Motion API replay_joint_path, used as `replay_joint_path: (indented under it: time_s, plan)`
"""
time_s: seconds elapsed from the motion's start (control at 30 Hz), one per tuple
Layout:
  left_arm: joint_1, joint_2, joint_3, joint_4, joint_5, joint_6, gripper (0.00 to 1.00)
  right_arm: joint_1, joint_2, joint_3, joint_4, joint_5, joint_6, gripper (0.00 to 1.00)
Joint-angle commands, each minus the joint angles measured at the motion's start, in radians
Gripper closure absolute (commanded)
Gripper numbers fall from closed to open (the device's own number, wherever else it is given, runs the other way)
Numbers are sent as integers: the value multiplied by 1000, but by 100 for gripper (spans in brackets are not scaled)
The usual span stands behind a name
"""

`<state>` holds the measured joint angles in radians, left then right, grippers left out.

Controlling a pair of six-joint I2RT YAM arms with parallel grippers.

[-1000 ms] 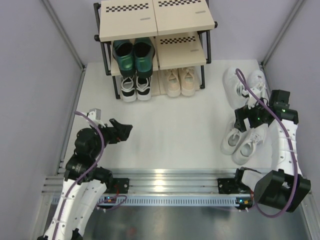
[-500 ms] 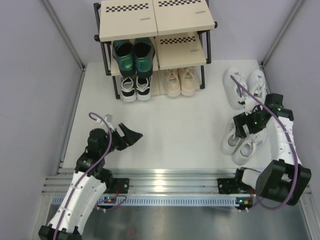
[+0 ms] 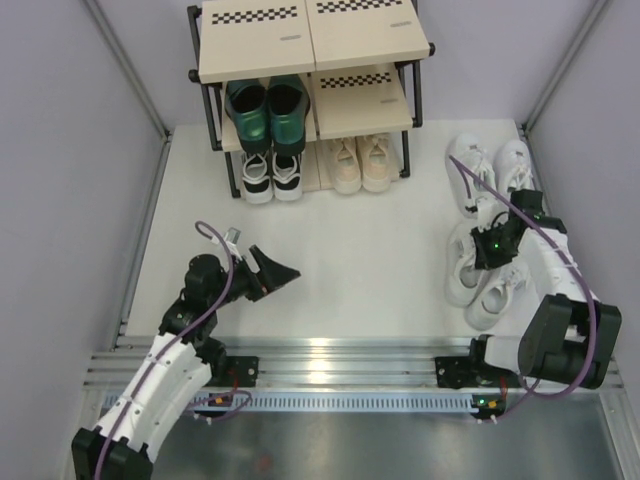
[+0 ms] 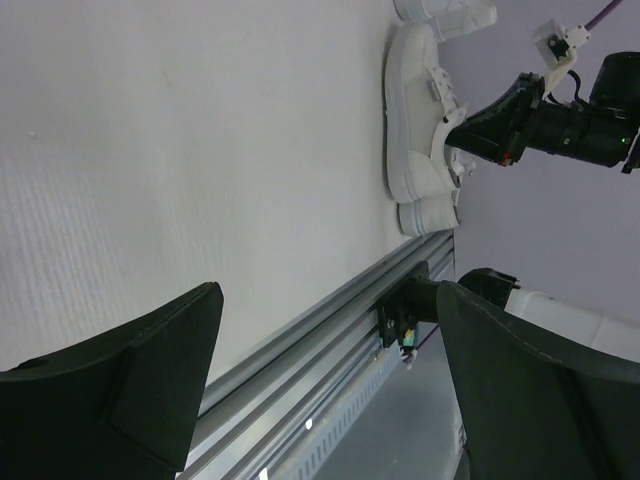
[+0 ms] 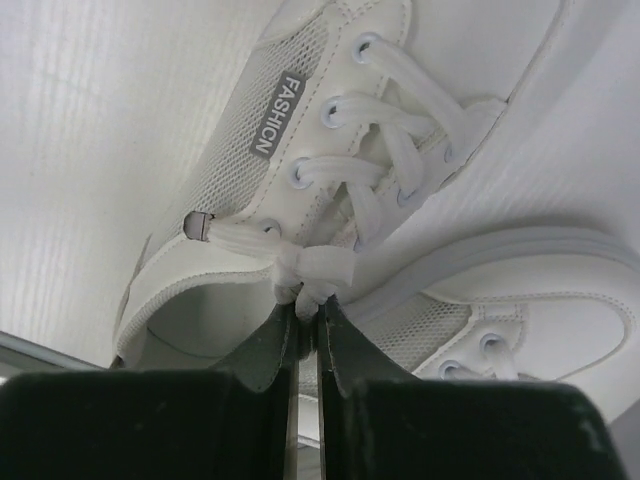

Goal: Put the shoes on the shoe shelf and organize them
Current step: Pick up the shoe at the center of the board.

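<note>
1. Looking down from above, you see the shoe shelf [image 3: 258,42] at the far edge of the table [image 3: 350,250]. It holds green heels [image 3: 265,112] above black-and-white sneakers [image 3: 272,176], with beige sneakers [image 3: 362,163] beside those.
2. Your right gripper [image 5: 307,312] is closed, pinching the lace bow of a white sneaker [image 5: 230,180] at the table's near right.
3. Your left gripper [image 4: 325,310] hangs wide open over the table.

Shoe shelf [image 3: 310,40] at the counter's [image 3: 350,250] far edge. A heeled pair [image 3: 265,112] on its middle tier, left; a laced pair [image 3: 272,175] beneath it, a second laced pair [image 3: 361,165] to that one's right. Right of the shelf, a far pair [image 3: 470,165] lies behind a near pair [image 3: 464,278], under my right claw [image 3: 487,250].
</note>
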<state>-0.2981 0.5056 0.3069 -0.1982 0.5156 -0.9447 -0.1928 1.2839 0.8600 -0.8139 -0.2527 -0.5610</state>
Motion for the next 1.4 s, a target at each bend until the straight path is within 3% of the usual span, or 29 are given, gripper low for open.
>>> replay_joint_path:
  time_s: [0.0,0.13,0.27,0.4,0.63,0.83,0.93,0.97,1.07,1.1,1.23,1.3,1.33,1.37]
  plan:
    - [-58,17,-32,181,-15,-95,7,12,-110,71,-14,-164,-101,100]
    - [-221,82,-63,371,-115,-164,6,75,-170,154,-142,-393,-221,100]
    - [-383,221,-35,546,-210,-178,4,281,-157,206,-252,-497,-310,100]
    - [-493,440,6,790,-201,-200,4,447,-91,293,-364,-615,-448,100]
    - [-542,567,124,812,-210,-141,3,642,23,416,-478,-660,-522,100]
    - [-544,571,124,812,-230,-173,4,694,15,409,-461,-655,-510,100]
    - [-544,573,103,812,-270,-219,10,704,15,404,-450,-648,-502,99]
    - [-544,573,100,813,-281,-238,12,707,15,404,-447,-645,-499,99]
    - [-544,573,72,845,-305,-281,33,714,14,399,-426,-632,-481,98]
    - [-544,571,64,867,-311,-295,51,717,14,399,-418,-622,-462,98]
    - [-544,548,23,884,-360,-345,99,717,-11,389,-378,-591,-422,91]
    - [-541,524,-11,882,-385,-368,100,717,-29,387,-357,-562,-399,81]
    - [-539,510,-25,888,-409,-384,100,716,-56,387,-335,-548,-384,57]
    - [-536,499,-43,895,-420,-413,100,714,-69,389,-331,-539,-373,45]
